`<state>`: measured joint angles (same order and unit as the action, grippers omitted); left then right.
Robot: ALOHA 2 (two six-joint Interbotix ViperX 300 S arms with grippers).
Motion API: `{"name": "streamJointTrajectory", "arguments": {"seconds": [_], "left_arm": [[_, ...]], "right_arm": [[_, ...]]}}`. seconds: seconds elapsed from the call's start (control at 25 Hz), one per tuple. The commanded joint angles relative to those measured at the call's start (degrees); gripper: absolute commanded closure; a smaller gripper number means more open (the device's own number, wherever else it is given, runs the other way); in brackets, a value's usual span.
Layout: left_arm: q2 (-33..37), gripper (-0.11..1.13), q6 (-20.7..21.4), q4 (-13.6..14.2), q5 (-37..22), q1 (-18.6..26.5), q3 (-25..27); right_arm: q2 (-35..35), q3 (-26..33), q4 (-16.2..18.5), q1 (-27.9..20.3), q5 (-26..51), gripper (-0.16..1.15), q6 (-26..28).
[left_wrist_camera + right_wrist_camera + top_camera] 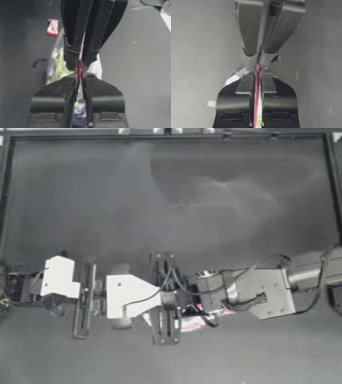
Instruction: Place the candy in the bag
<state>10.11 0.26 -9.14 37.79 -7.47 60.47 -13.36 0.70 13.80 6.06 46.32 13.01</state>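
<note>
The bag (pixel 194 322) hangs between both grippers in the middle of the table's near half. Its pink-red seal strip (pixel 257 100) runs edge-on between the jaws. My left gripper (pixel 80 75) is shut on the strip, and my right gripper (pixel 258 75) is shut on it from the opposite side, tip to tip. In the top view the left gripper (pixel 175 300) and the right gripper (pixel 191 303) almost touch. The bag's clear body with its multicoloured contents (pixel 56 65) sags below. The red-and-white candy (pixel 52 27) lies flat on the table beyond the bag; in the top view it is hidden.
The dark table (pixel 174 203) stretches away behind the arms, with its raised border (pixel 167 136) along the far side. The left arm (pixel 59 278) and right arm (pixel 267 293) cross the near half.
</note>
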Motion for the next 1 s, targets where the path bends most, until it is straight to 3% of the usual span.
{"name": "streamJointTrajectory", "arguments": {"seconds": [0.04,0.2,0.52,1.0], "left_arm": [[1.0,0.58,0.2,0.1,0.5,0.0,-1.1],[1.0,0.63,0.3,0.2,1.3,0.0,-1.1],[0.9,0.92,0.5,1.4,2.3,-0.2,-1.1],[1.1,0.93,0.5,2.5,2.3,-0.2,-1.1]], "right_arm": [[2.6,0.6,0.1,0.1,-0.4,0.72,0.1],[2.6,0.6,-0.1,0.1,-0.4,0.72,0.1],[2.6,0.5,-0.2,0.1,-0.7,0.72,0.1],[2.5,0.0,-0.1,0.1,-0.7,0.77,0.1]]}}
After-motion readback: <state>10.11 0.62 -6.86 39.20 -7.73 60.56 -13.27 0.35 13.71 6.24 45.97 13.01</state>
